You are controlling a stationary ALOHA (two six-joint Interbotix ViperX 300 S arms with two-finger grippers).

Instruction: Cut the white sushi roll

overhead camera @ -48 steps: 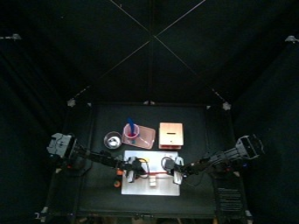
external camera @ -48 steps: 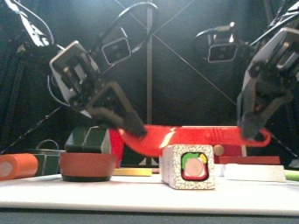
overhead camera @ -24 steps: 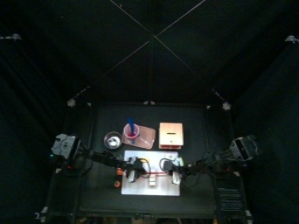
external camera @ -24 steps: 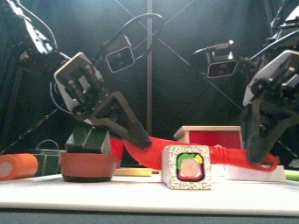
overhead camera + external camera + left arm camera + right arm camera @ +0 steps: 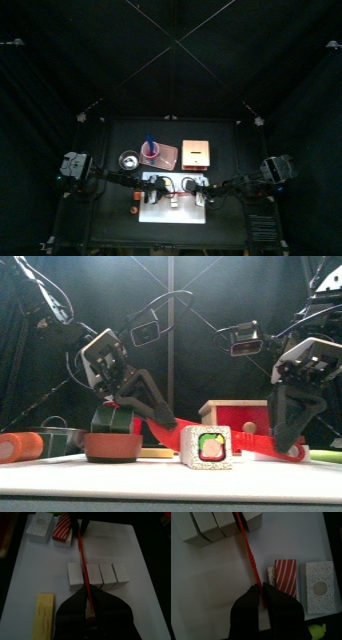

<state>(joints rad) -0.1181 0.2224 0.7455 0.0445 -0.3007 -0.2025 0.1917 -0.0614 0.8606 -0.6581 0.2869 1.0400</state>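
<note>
Lowered since a second ago, the cutter now sits down in the roll, and both arms have sunk with it.

Left fingers (image 5: 110, 609) are clamped on one end of the thin red cutter (image 5: 81, 557) and right fingers (image 5: 246, 604), nearly closed, pinch the other, so the strip spans between them. The white sushi roll (image 5: 107, 576) lies on the white board (image 5: 137, 547), and the strip crosses it between two of its segments. My read is that the cut is under way. The next move calls for an even, level press from both arms along that seam. From the front the roll's end face hides the contact, so I cannot tell whether the strip is all the way through. A red-striped piece (image 5: 286, 574) sits just beside the strip, and the top view is too small to help.
</note>
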